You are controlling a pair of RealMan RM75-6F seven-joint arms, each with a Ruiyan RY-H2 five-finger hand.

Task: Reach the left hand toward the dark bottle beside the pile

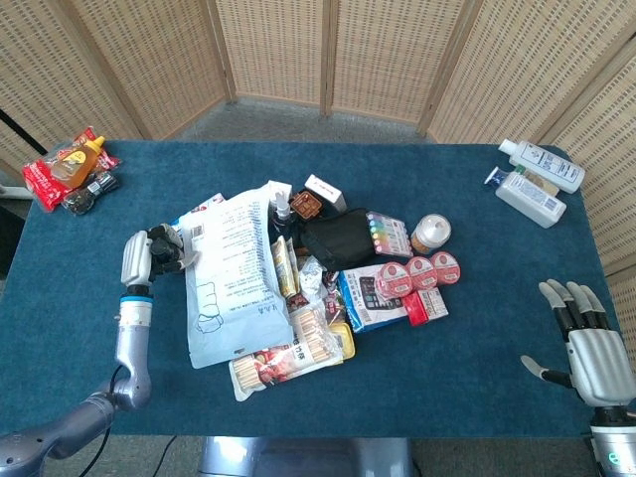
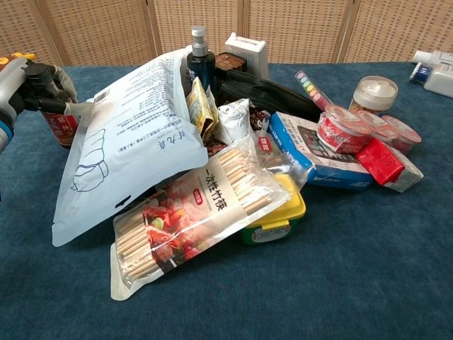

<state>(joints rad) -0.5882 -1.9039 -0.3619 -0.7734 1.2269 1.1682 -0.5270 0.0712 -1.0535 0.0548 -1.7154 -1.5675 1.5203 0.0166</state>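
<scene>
The dark bottle (image 2: 62, 122) stands upright on the table (image 1: 89, 288) at the left edge of the pile, just beside the big white pouch (image 2: 131, 138). The left hand (image 2: 32, 81) is wrapped around its upper part, fingers curled on the neck and cap. The reach looks finished; nothing shows the bottle lifted. The right hand (image 1: 586, 343) rests spread and empty, well apart.
</scene>
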